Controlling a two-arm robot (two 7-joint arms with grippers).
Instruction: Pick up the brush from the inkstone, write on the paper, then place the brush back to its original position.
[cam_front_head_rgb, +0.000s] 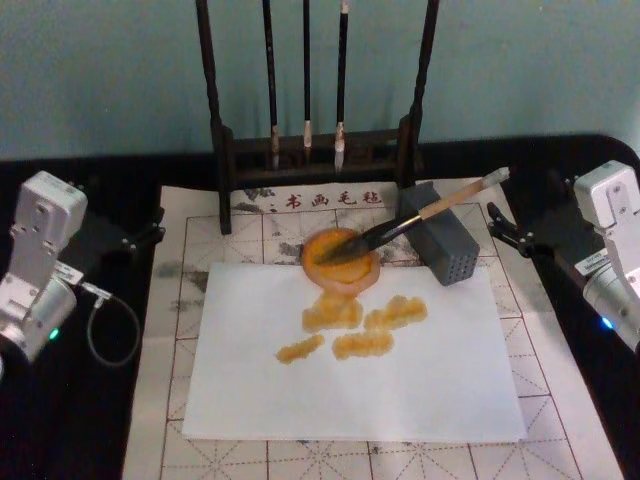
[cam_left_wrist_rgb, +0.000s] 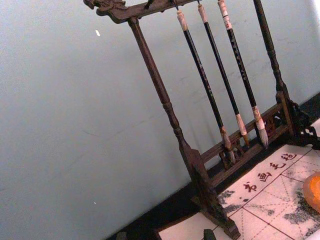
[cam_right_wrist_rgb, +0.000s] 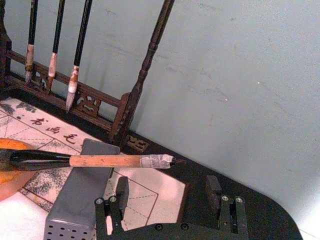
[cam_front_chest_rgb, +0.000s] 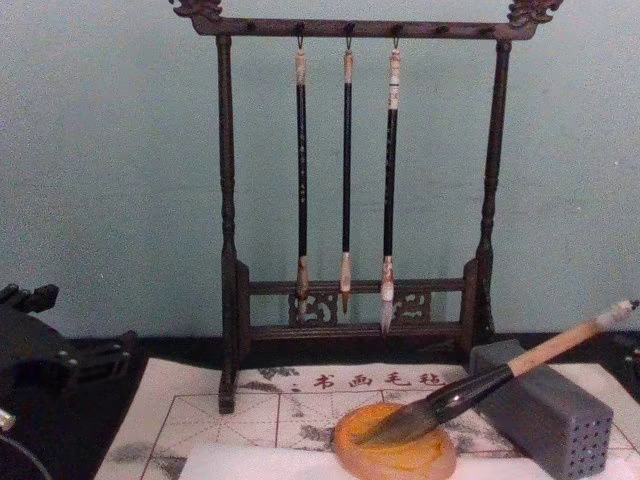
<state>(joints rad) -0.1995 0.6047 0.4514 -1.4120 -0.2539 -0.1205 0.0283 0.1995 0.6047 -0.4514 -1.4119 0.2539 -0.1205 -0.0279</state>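
Observation:
The brush (cam_front_head_rgb: 415, 220) lies slanted, its dark tuft in the round orange inkstone (cam_front_head_rgb: 340, 258) and its tan handle propped on the grey block (cam_front_head_rgb: 445, 245). The chest view shows the same brush (cam_front_chest_rgb: 500, 378) and inkstone (cam_front_chest_rgb: 393, 442). In front lies the white paper (cam_front_head_rgb: 420, 370), marked with several amber blotches (cam_front_head_rgb: 352, 326). My right gripper (cam_front_head_rgb: 497, 226) waits right of the block, over the mat's right edge. In the right wrist view it is open (cam_right_wrist_rgb: 167, 195), just short of the brush's white end cap (cam_right_wrist_rgb: 156, 161). My left gripper (cam_front_head_rgb: 152, 228) stands open at the mat's left edge, holding nothing.
A dark wooden rack (cam_front_head_rgb: 318, 150) with three thin hanging brushes (cam_front_chest_rgb: 346, 170) stands behind the inkstone. A gridded calligraphy mat (cam_front_head_rgb: 560, 400) lies under the paper on a black table. A cable loops by my left arm (cam_front_head_rgb: 110, 330).

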